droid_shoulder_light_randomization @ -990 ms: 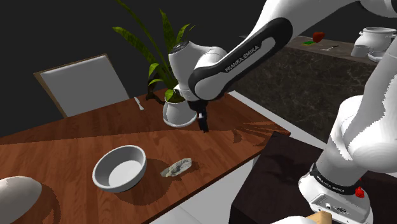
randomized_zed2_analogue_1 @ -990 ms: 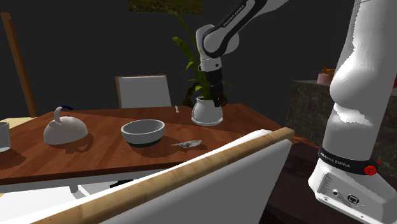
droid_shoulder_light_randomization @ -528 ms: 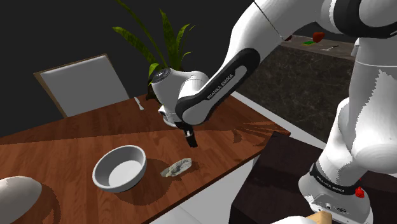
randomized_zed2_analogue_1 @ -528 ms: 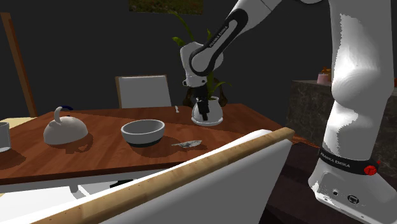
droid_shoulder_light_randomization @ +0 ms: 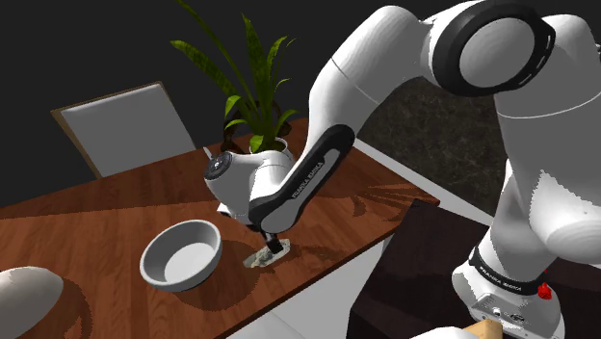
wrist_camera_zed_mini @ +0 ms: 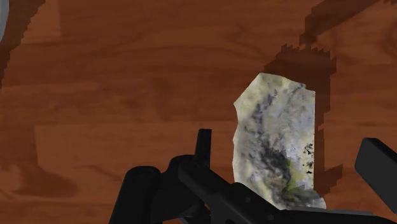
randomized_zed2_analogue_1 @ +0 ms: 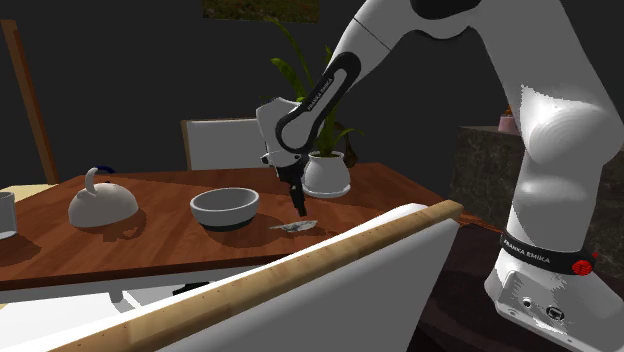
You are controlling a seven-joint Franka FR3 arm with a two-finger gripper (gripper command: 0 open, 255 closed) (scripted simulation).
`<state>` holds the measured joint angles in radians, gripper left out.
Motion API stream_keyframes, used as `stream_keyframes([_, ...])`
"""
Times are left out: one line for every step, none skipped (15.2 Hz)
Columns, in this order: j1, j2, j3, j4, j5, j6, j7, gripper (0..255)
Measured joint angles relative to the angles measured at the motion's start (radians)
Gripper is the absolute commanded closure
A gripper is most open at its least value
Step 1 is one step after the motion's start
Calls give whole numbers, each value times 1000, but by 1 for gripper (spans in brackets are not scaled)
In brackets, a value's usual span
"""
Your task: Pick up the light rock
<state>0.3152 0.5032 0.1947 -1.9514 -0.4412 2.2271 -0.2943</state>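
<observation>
- Wrist view: the light rock is a flat, elongated piece with uneven edges. Its surface is pale grey and cream, mottled with dark grey patches and a few yellowish-green spots.
- The rock lies on the table, which is reddish-brown wood with visible planks and grain.
- The gripper is all black with angular fingers. The fingers stand wide apart and the rock lies between them, with a strip of bare wood on each side, so they grasp nothing.
- In the shoulder view the gripper points down directly over the rock, and its tips are very near the table surface.
- In the second exterior view the gripper hangs just above the rock, which looks thin and low on the wood.
- A round white bowl, smooth and with a thick rim, stands just beside the gripper and apart from the rock.
- Beyond the gripper, further along the table, stands a rounded white pot with long green leaves.
</observation>
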Motion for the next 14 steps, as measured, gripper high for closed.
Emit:
stream_keyframes([12, 35, 0, 31, -15, 0, -7, 0])
stream_keyframes([20, 58, 0, 47, -25, 4, -10, 0])
stream_keyframes([23, 73, -1, 56, -31, 9, -11, 0])
stream_keyframes([27, 87, -4, 61, -37, 17, -8, 0])
stream_keyframes([30, 98, -5, 64, -42, 24, -4, 0])
stream_keyframes([33, 109, -8, 66, -46, 32, 1, 0])
stream_keyframes([34, 118, -10, 65, -51, 41, 5, 0])
stream_keyframes([35, 130, -14, 68, -56, 50, 8, 0])
stream_keyframes([37, 143, -16, 75, -59, 56, 12, 0])
stream_keyframes([39, 150, -18, 75, -62, 62, 16, 0])
stream_keyframes([40, 155, -19, 77, -64, 65, 17, 255])
stream_keyframes([41, 156, -19, 78, -64, 66, 18, 255])
stream_keyframes([41, 156, -19, 77, -65, 67, 19, 255])
stream_keyframes([41, 156, -19, 77, -65, 68, 20, 255])
